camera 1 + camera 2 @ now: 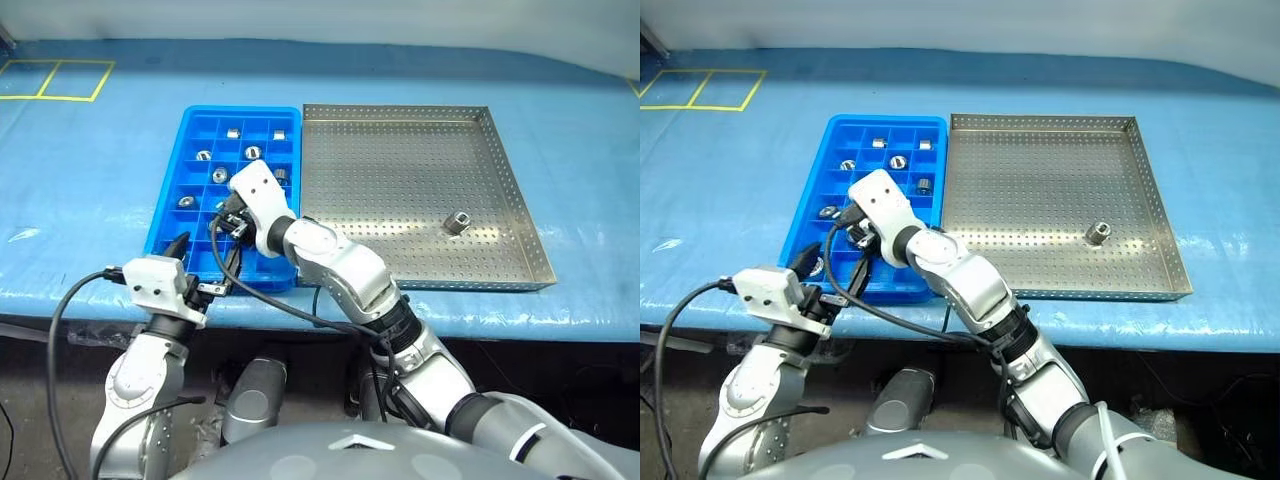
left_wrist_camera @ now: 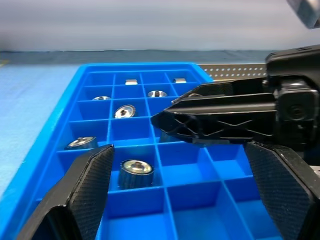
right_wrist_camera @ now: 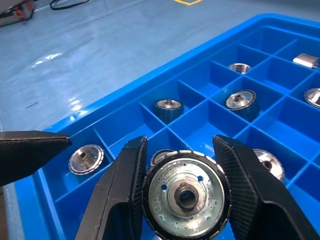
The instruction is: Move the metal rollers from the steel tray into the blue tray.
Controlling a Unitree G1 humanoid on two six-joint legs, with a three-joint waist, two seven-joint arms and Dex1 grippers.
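Observation:
The blue tray (image 1: 240, 110) lies left of the steel tray (image 1: 400, 170), and several of its compartments each hold a metal roller (image 1: 220, 175). One roller (image 1: 458, 222) stands on the steel tray's perforated floor, near its right rim. My right gripper (image 3: 180, 142) hovers over the blue tray's front rows, shut on a roller (image 3: 185, 195) held between its two fingers (image 3: 120, 200). My left gripper (image 2: 180, 200) is open and holds nothing. It sits level at the blue tray's front edge, just in front of the right gripper (image 2: 225, 117).
Both trays rest on a table with a blue cover (image 1: 90, 200). Yellow tape squares (image 1: 55, 80) mark its far left corner. The steel tray's raised rim (image 1: 520, 200) borders its right side. A black cable (image 1: 70, 300) loops off my left wrist below the table edge.

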